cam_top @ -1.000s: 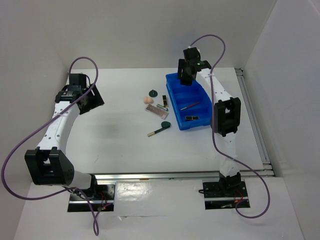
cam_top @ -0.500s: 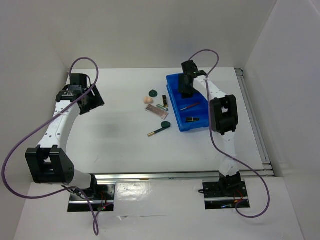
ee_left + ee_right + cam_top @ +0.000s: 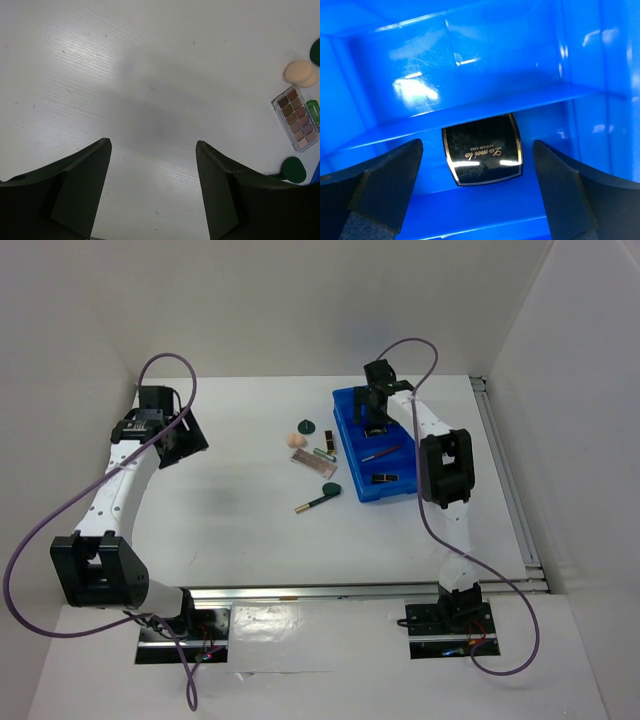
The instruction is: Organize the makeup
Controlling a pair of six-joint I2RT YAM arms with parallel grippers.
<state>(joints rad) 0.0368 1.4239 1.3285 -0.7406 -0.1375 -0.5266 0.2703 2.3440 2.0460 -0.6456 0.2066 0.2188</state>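
While the right hand (image 3: 477,148) hovers with its jaws spread wide and holding nothing, the dark square compact (image 3: 482,150) lies loose between them in the second compartment from the far end of the blue tray (image 3: 345,440)
Stiff, light and glossy-lidded, the compact looks slippery on its face, so a hold probably belongs across two opposite side edges; the third compartment holds a slim pink pencil (image 3: 381,452), the near one a black-and-gold lipstick tube (image 3: 383,478), while the peach sponge (image 3: 296,440) and eyeshadow palette (image 3: 314,464) lie on the tabletop (image 3: 150,75) beside the tray, and the left hand (image 3: 152,170) hangs open and empty, well apart from them
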